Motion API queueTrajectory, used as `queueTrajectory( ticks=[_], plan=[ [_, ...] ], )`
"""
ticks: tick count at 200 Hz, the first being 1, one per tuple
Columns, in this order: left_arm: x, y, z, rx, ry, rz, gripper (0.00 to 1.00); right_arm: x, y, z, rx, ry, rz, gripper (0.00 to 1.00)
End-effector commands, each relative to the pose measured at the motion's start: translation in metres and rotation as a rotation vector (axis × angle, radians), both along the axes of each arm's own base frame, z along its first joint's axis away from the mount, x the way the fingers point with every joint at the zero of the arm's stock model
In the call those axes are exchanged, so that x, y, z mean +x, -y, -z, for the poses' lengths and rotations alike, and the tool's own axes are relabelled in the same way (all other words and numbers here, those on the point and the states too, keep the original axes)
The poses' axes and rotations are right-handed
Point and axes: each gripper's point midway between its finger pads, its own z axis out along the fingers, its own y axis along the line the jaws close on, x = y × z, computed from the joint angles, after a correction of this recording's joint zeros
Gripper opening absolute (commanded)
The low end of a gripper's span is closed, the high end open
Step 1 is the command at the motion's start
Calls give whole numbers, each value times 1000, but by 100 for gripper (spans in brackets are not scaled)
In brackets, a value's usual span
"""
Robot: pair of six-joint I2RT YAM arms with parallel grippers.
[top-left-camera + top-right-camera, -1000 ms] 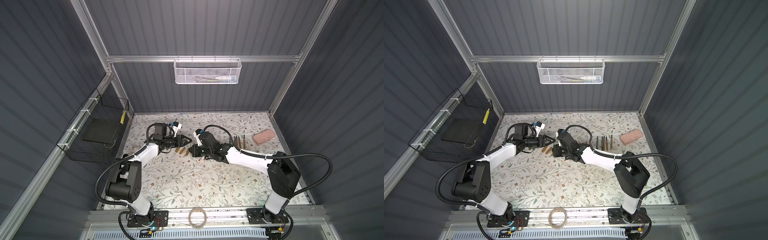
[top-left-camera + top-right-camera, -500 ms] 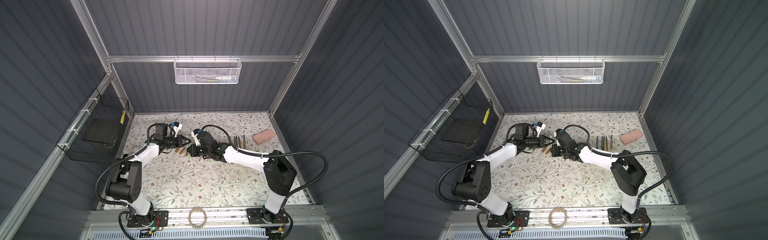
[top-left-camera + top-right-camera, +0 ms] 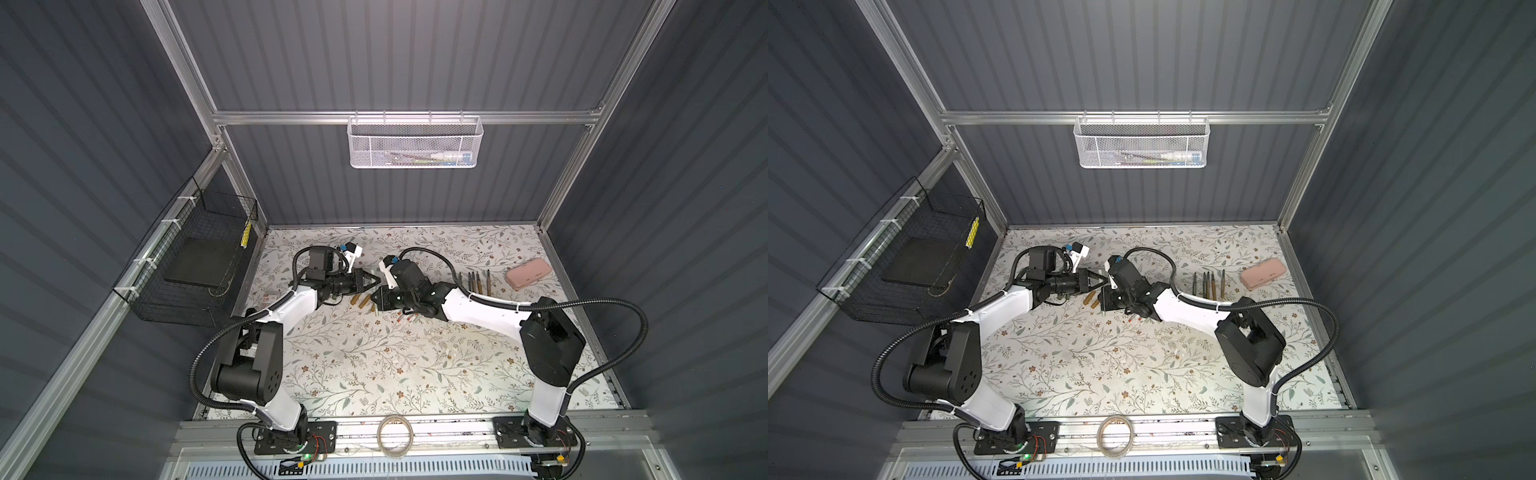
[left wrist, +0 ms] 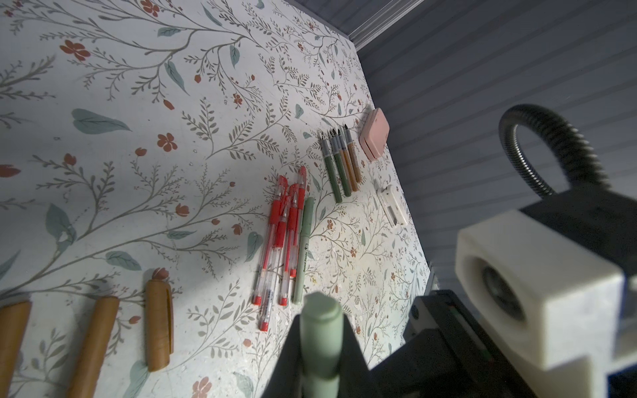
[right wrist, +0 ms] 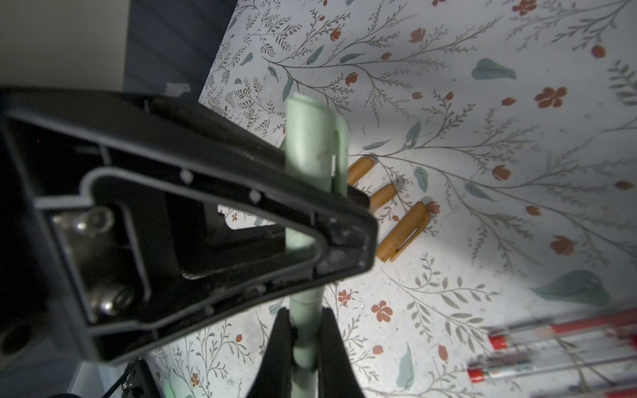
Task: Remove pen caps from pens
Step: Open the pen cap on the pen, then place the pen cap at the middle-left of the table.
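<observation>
Pale green pen (image 5: 303, 324) in pinch of right tool (image 5: 305, 348), its cap (image 5: 306, 138) in pinch of left tool (image 4: 320, 348).

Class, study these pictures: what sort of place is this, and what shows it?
Probably a robotics test cell, not a home: grey panelled walls on an aluminium frame, two robot arms bolted to a front rail, and pens laid out on a floral-covered table.

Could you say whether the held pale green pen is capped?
Capped: pale green cap lines up with pale green pen, no gap showing.
</observation>
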Motion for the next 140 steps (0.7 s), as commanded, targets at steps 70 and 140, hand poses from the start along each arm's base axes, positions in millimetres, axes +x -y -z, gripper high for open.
queueTrajectory(
  ticks=[70, 140],
  plan=[
    [66, -99, -57, -43, 55, -308, 0, -72, 46, 62, -139, -109, -41, 0],
    [37, -117, -4, 189, -19, -312, 0, -70, 109, 44, -189, -52, 133, 0]
  ],
)
